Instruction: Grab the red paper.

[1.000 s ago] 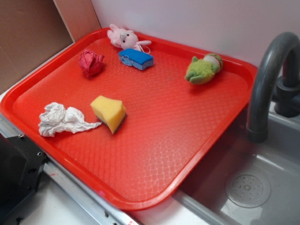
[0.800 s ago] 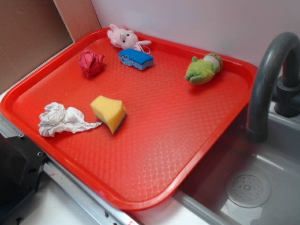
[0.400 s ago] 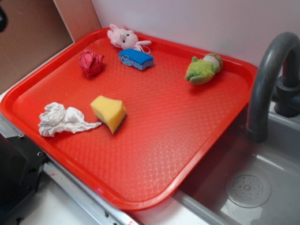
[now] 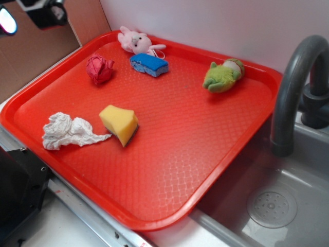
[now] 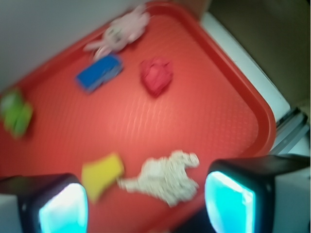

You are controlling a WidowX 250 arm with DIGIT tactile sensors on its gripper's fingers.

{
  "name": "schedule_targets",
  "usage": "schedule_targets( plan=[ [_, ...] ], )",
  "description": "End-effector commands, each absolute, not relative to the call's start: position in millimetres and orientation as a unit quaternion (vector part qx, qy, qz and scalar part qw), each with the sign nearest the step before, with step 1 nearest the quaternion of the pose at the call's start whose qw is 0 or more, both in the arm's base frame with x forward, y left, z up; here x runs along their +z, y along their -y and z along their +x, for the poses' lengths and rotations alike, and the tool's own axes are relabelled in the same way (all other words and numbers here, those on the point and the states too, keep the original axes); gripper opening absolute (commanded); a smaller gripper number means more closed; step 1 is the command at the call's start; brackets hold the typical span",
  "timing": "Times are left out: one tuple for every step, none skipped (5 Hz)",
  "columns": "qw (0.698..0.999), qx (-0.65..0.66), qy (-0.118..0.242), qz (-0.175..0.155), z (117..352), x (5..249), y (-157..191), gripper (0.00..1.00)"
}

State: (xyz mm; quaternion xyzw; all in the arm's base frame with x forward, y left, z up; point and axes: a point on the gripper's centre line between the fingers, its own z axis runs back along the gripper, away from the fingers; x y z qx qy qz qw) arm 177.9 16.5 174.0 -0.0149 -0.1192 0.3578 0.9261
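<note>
Gripper (image 5: 146, 204) high over the near-left part of the red tray (image 4: 205, 170) — fingers spread wide, nothing between them. Red paper (image 4: 99, 68) sits loose at the tray's far-left corner, beside the blue sponge (image 4: 149, 64) and below the pink plush bunny (image 4: 134, 40) — well apart from the gripper.

This is a toy kitchen set up as a robot test bench. A grey plastic sink (image 4: 288, 206) with a moulded drain (image 4: 271, 208) and a curved grey faucet (image 4: 293, 87) sits at the right. A big red tray (image 4: 205, 154) lies beside it, partly over the basin, against a plain pale wall (image 4: 216, 20). A brown board (image 4: 31, 51) stands at the left.
</note>
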Motion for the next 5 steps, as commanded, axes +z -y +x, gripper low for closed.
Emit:
schedule_targets(
  plan=[
    [0.808, 0.57, 0.147, 0.02, 214, 127, -60, 1.0],
    [0.786, 0.599, 0.152, 0.035, 229, 101, -74, 1.0],
    [0.777, 0.61, 0.153, 0.042, 239, 80, -87, 1.0],
    [0.773, 0.612, 0.155, 0.056, 240, 65, -96, 1.0],
    [0.77, 0.616, 0.158, 0.06, 240, 55, -101, 1.0]
  ],
)
